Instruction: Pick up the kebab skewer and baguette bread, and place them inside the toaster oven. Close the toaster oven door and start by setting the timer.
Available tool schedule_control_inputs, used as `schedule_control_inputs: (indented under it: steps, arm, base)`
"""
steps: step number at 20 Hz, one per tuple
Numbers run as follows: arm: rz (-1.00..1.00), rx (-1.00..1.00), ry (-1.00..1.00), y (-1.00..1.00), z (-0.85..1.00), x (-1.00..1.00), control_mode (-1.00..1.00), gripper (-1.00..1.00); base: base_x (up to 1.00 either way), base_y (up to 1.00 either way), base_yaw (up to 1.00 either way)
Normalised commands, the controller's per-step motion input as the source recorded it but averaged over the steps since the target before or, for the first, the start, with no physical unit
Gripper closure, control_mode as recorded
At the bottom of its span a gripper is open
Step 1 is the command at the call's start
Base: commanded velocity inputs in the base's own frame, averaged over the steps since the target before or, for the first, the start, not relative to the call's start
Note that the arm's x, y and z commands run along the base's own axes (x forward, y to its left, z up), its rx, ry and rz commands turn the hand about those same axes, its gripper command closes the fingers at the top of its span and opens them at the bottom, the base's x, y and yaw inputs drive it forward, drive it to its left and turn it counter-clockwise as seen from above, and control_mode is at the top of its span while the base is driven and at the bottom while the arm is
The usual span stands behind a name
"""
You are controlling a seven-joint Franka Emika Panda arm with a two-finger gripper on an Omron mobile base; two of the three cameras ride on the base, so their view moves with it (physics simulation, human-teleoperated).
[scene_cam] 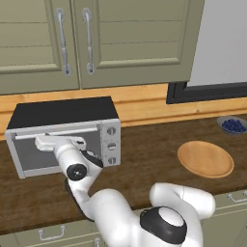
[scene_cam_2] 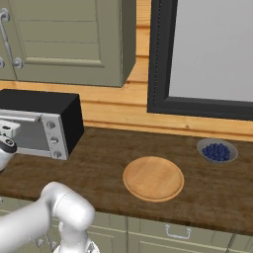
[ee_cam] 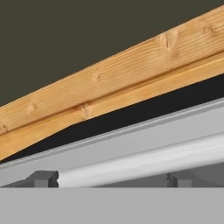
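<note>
The toaster oven point(scene_cam: 62, 113) stands on the counter at the left, silver with a black top and three knobs point(scene_cam: 112, 145) on its right panel. Its door point(scene_cam: 29, 157) stands upright and shut. My gripper point(scene_cam: 60, 143) is right in front of the door's upper part, level with the bar handle point(scene_cam: 53, 133). In the hand view the handle point(ee_cam: 140, 161) runs across between my two fingertips point(ee_cam: 43, 178), which are wide apart, so the gripper point(ee_cam: 111, 179) is open. The toaster oven point(scene_cam_2: 44, 116) also shows at the left of the right base view. The kebab skewer and baguette bread are out of view.
A round wooden plate point(scene_cam: 205, 158) point(scene_cam_2: 153, 178) lies on the dark wooden counter to the right of the oven. A small bowl of blueberries point(scene_cam: 233, 125) point(scene_cam_2: 217, 150) sits further right by the wall. Green cabinets point(scene_cam: 72, 43) hang above the oven.
</note>
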Motion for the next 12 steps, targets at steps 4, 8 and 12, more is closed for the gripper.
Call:
schedule_control_inputs:
  steps: [4, 8, 12]
  arm:
    - [0.00, 0.00, 0.00, 0.00, 0.20, -0.25, -1.00, -1.00]
    - [0.00, 0.00, 0.00, 0.00, 0.25, -0.17, -1.00, -1.00]
    - [0.00, 0.00, 0.00, 0.00, 0.32, -0.01, -1.00, -1.00]
  base:
    - [0.00, 0.00, 0.00]
    - [0.00, 0.00, 0.00]
    - [0.00, 0.00, 0.00]
